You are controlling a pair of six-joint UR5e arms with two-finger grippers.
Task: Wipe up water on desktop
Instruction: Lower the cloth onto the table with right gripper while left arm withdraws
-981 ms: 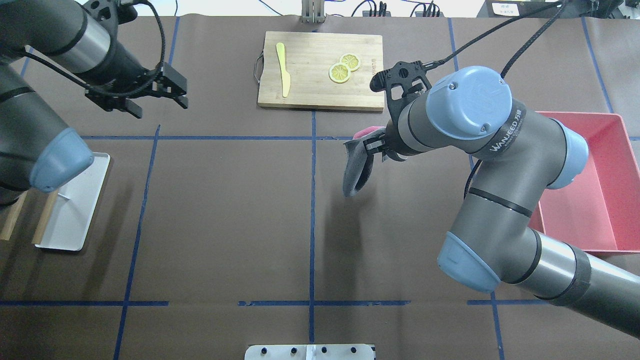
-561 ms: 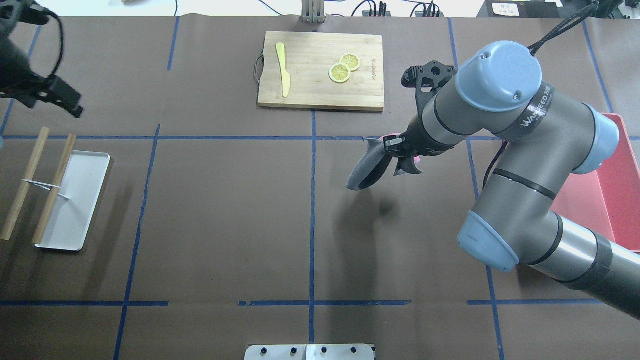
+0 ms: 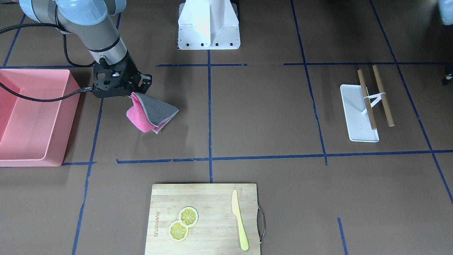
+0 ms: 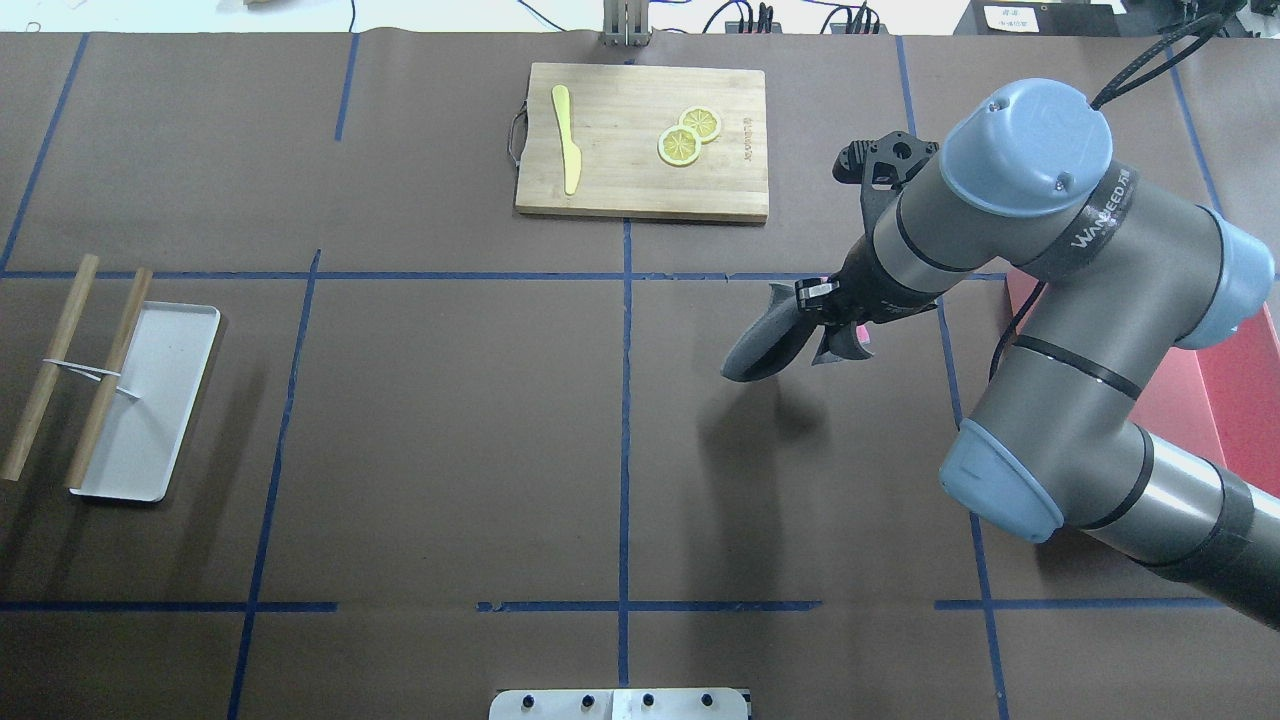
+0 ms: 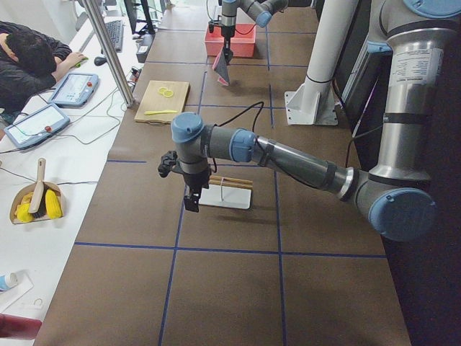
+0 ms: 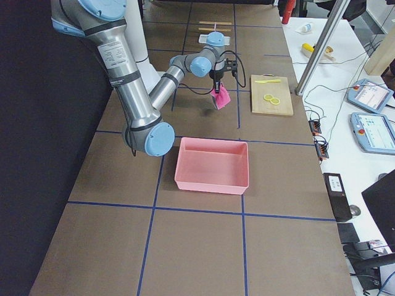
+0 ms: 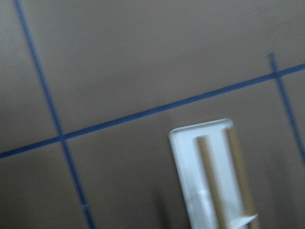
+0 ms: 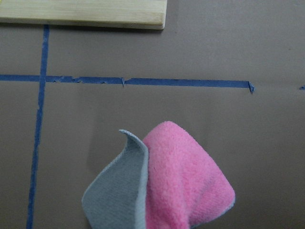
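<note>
My right gripper is shut on a folded cloth, pink on one side and grey on the other. It holds the cloth in the air above the brown desktop, right of the centre tape line. The cloth hangs below the gripper in the front view and fills the bottom of the right wrist view. No water shows on the desktop. My left gripper hangs over the desktop beside the white tray; I cannot tell whether it is open.
A bamboo cutting board with a yellow knife and two lemon slices lies at the far middle. A pink bin stands at my right. A white tray with two wooden sticks lies at my left.
My right arm has carried the cloth to the right, toward the pink bin. My left arm has swung left, out of the overhead view.
</note>
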